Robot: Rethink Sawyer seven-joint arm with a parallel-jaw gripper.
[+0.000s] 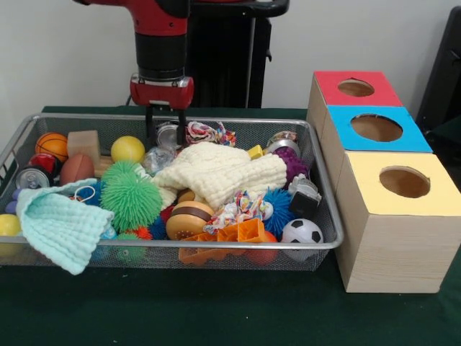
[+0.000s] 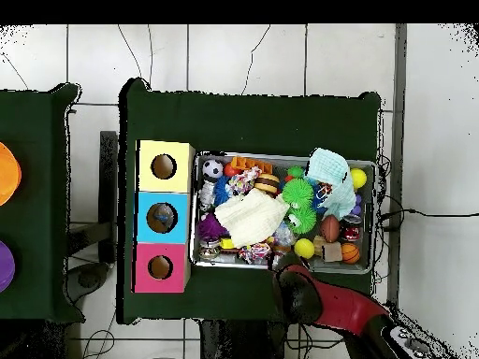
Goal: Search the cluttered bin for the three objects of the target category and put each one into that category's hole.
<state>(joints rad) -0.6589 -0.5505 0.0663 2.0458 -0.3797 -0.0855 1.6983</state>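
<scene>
End effector [image 1: 165, 124] is hanging over the bin's [image 1: 328, 241] far edge, jaws open and empty, probably lining up a pick. Target category is unclear; a cloth [image 1: 220, 170] is covering part of the clutter. Three-hole box [image 1: 392, 238] is standing just beside the bin for short drops.

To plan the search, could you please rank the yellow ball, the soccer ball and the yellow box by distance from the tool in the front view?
1. Yellow ball, just left of the tool.
2. Soccer ball, bin's front right corner.
3. Yellow box, outside the bin, right.
</scene>
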